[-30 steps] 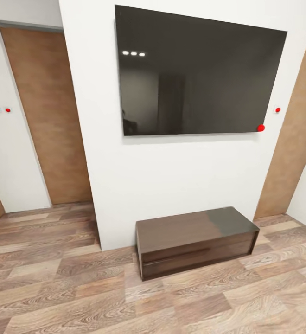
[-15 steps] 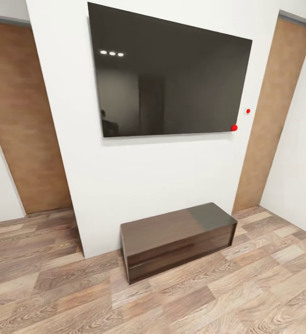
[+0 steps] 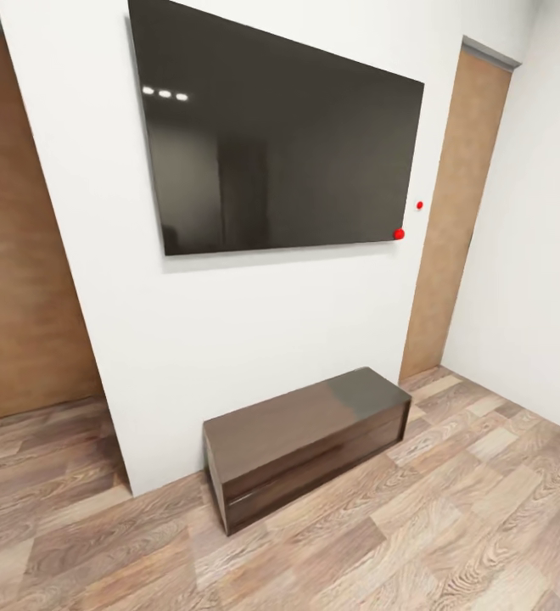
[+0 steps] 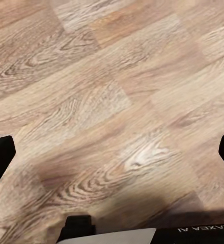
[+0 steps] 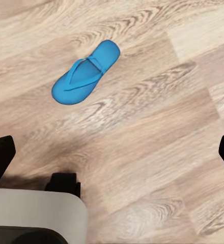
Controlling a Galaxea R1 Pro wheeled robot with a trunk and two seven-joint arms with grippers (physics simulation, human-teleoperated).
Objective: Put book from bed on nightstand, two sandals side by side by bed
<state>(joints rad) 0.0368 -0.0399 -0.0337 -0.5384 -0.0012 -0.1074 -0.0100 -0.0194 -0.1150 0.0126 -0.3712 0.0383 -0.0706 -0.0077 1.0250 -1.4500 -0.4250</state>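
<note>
One blue sandal (image 5: 86, 72) lies flat on the plank floor (image 5: 158, 127) below my right gripper (image 5: 112, 152), fingers spread wide, empty. It's probably light and floppy; I'd pinch its edge, perhaps mid-sole.

Ahead of me a dark screen (image 3: 276, 153) hangs on the white wall (image 3: 254, 339), above a low brown bench (image 3: 305, 441).
</note>
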